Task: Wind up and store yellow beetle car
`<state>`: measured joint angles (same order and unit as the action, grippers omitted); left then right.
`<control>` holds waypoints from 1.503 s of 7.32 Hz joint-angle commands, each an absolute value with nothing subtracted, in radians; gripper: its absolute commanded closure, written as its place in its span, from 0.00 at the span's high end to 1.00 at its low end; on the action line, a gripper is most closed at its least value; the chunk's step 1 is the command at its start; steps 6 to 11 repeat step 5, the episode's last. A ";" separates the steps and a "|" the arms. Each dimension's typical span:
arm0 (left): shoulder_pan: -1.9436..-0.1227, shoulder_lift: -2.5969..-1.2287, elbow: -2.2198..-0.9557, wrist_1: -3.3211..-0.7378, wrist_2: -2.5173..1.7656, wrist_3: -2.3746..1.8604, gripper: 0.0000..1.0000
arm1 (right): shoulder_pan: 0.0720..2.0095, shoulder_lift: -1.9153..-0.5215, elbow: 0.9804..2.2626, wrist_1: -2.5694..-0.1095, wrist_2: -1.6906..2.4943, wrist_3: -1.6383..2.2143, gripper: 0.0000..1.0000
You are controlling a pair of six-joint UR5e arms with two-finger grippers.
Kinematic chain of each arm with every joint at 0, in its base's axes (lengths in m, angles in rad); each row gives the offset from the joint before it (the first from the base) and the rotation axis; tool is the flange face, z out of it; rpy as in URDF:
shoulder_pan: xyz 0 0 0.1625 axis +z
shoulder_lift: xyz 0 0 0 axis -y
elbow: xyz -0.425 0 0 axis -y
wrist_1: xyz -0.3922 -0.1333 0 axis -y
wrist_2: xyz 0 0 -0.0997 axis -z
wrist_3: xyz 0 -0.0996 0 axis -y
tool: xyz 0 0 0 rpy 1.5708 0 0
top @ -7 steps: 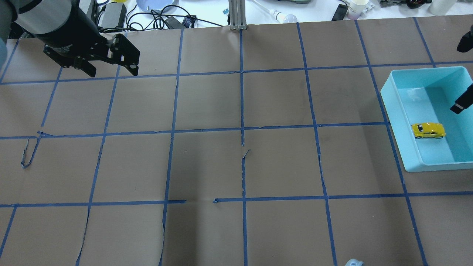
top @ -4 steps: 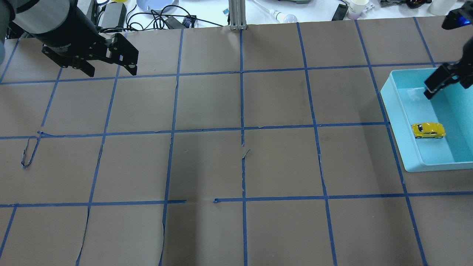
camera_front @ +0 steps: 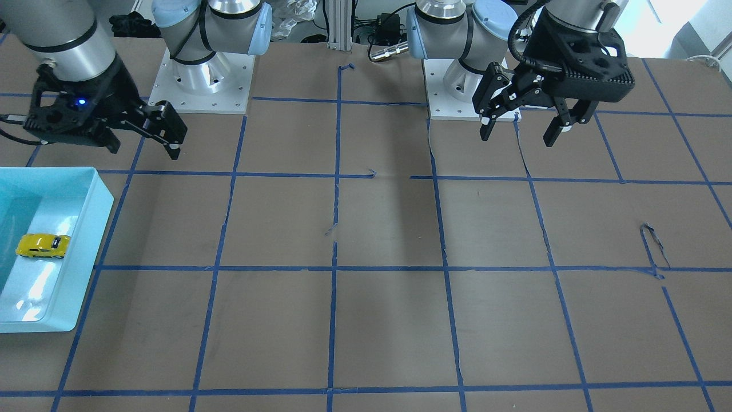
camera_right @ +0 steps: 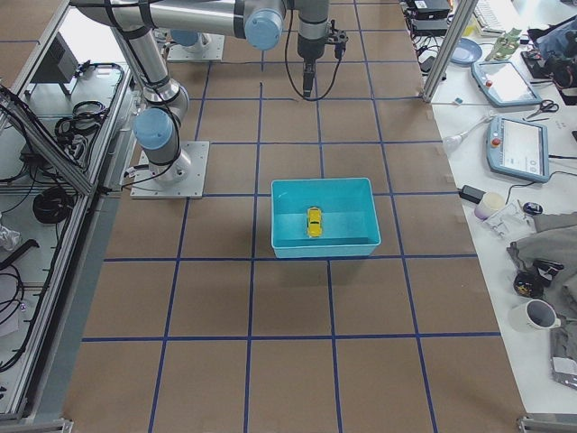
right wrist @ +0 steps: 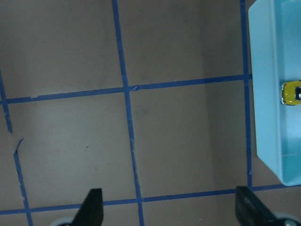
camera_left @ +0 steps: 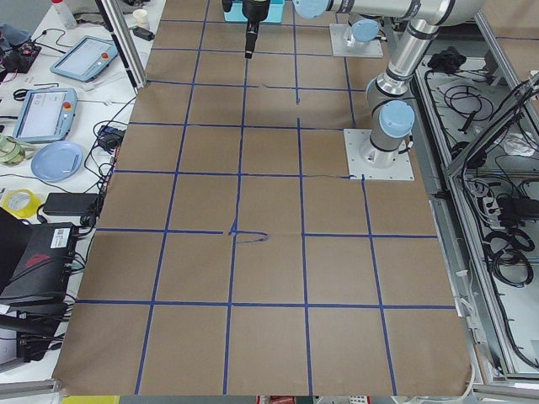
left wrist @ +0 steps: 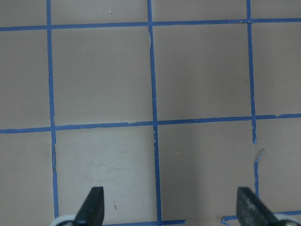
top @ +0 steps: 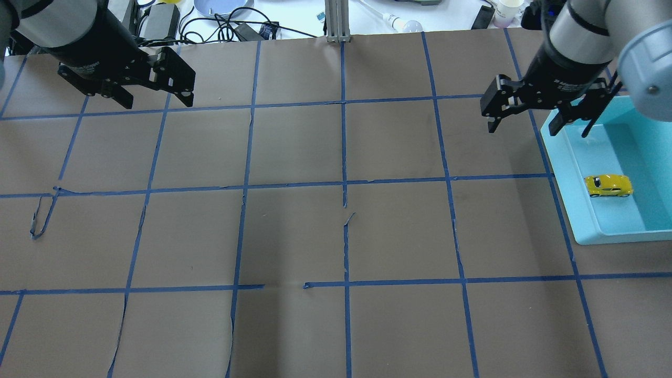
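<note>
The yellow beetle car (top: 608, 186) lies on the floor of a light-blue bin (top: 611, 233) at the table's right. It also shows in the front view (camera_front: 43, 246), the right side view (camera_right: 314, 221) and the right wrist view (right wrist: 292, 92). My right gripper (top: 522, 126) is open and empty. It hangs above the table at the bin's far left corner, apart from the car. My left gripper (top: 157, 102) is open and empty above the far left of the table. Its fingers (left wrist: 91, 207) frame bare paper.
Brown paper with a blue tape grid covers the table, and some tape is peeled (top: 39, 220) at the left. Cables, a plate and cups lie past the far edge (top: 226, 21). The bin's wall (right wrist: 263, 94) stands right of my right gripper (right wrist: 170, 212).
My right arm has swung left from over the bin at the right edge to the bin's far left corner. The car and my left arm have not moved.
</note>
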<state>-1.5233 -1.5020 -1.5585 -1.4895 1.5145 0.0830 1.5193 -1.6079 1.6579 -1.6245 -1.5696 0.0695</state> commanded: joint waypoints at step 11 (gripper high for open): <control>-1.519 -1.502 -1.555 -1.489 1.513 0.087 1.00 | 1.563 -1.627 1.658 -1.618 -1.572 0.109 1.00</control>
